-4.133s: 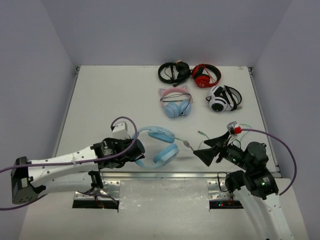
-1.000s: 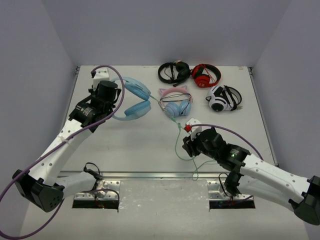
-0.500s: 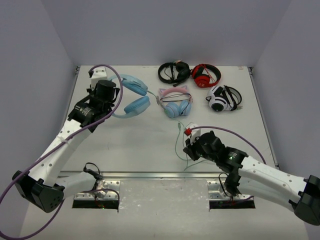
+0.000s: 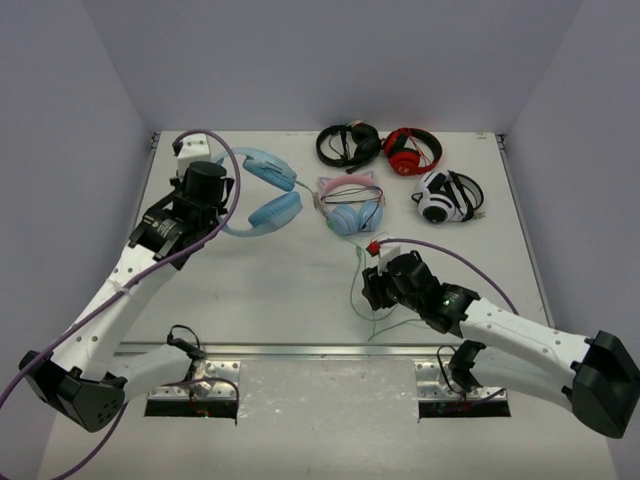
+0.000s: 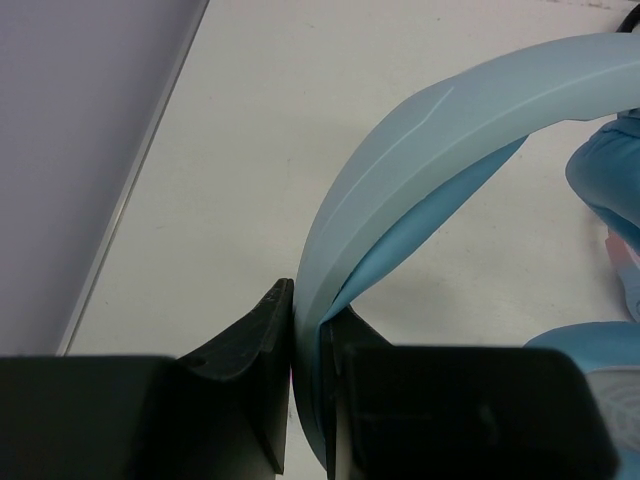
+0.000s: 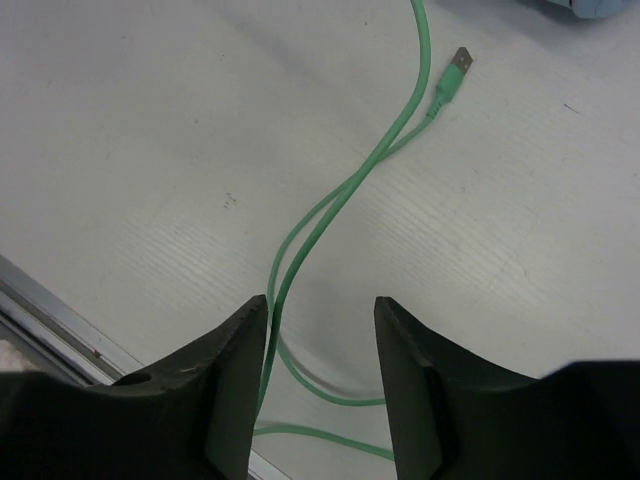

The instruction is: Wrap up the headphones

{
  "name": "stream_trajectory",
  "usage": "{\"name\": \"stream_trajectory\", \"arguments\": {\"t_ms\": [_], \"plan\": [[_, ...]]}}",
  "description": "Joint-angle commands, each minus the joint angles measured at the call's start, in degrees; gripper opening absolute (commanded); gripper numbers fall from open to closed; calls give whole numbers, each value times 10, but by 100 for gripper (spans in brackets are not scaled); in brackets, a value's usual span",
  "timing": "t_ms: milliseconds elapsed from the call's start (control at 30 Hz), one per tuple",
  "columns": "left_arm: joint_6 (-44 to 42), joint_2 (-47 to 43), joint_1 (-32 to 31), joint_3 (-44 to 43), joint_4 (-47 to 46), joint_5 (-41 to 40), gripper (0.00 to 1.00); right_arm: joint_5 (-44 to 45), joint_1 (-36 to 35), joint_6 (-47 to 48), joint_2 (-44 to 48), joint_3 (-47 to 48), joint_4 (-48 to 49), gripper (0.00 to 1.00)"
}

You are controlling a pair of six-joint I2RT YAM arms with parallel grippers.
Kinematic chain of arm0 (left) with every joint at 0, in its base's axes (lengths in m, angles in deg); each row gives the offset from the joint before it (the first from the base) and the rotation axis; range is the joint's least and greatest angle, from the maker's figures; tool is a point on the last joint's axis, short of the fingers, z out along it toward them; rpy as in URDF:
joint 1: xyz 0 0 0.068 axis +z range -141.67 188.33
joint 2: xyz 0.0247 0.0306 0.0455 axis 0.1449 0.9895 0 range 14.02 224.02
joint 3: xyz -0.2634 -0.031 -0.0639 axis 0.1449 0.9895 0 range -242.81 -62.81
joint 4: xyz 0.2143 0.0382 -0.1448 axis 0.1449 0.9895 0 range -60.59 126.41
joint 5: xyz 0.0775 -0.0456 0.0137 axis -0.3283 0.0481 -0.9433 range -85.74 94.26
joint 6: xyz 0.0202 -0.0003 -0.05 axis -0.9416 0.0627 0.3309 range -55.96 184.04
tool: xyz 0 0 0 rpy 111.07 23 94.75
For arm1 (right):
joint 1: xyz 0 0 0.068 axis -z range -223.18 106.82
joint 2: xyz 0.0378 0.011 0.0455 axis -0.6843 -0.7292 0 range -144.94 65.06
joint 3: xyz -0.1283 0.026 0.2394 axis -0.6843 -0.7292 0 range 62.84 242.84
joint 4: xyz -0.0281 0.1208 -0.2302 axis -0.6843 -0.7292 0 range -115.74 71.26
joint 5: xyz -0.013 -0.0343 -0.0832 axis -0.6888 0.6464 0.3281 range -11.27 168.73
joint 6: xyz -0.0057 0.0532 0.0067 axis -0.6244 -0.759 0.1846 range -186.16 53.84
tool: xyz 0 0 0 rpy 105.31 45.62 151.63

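1. Since a second ago the right end effector [image 6: 320,325] has been closing, and its fingers stand apart over the loose green cable [image 6: 340,195].
2. The left end effector [image 5: 308,330] clamps the headphones [image 4: 265,190] by the headband, in the air above the table's far left.
3. We judge wrapping barely begun.

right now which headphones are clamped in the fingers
The light blue headphones at far left: the left fingers pinch their headband. The other four pairs lie free.

- White table [image 4: 270,290].
- Along far edge: black pair [image 4: 347,143] just beside red pair [image 4: 412,150].
- Slightly nearer: pink cat-ear pair [image 4: 350,205], white-and-black pair [image 4: 445,197].
- Far left: light blue headphones [image 4: 275,212], held above the table.
- Near middle: green cable [image 6: 340,195] lying in loose curves, plug [image 6: 455,68] flat on table.
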Motion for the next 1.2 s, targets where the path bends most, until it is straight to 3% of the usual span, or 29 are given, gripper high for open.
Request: {"name": "stream_trajectory", "arguments": {"t_ms": [0, 133, 233, 333, 367, 433, 467, 733, 833, 900, 1000, 1167], "plan": [[27, -32, 5, -28, -56, 10, 0, -9, 8, -7, -26, 30, 60, 47], [28, -34, 5, -27, -57, 15, 0, -30, 9, -10, -61, 36, 95, 44], [28, -38, 5, -25, -60, 25, 0, -31, 13, -19, -85, 38, 124, 53], [28, -39, 5, -21, -64, 31, 0, -19, 18, -22, -92, 40, 143, 50], [26, -39, 5, -20, -65, 37, 0, -7, 20, -19, -96, 42, 148, 44], [22, -41, 5, -13, -72, 39, 0, 3, 25, -4, -99, 52, 148, 8], [21, -40, 5, -13, -72, 34, 0, 10, 25, 2, -99, 59, 136, 1], [-58, 15, -17, -3, -102, 62, 0, 46, 0, 154, -16, 101, 63, 1], [-85, 89, -62, -39, -82, 109, 0, 89, -9, 210, -21, 180, -42, 1], [-96, 132, -118, -79, -51, 97, 0, 96, -15, 258, -31, 235, -70, 1], [-124, 198, -174, -116, -29, 68, 0, 82, -24, 304, -57, 297, -124, 1], [-144, 228, -190, -126, -40, 87, 0, -56, -31, 377, -41, 341, -208, 1]]}}
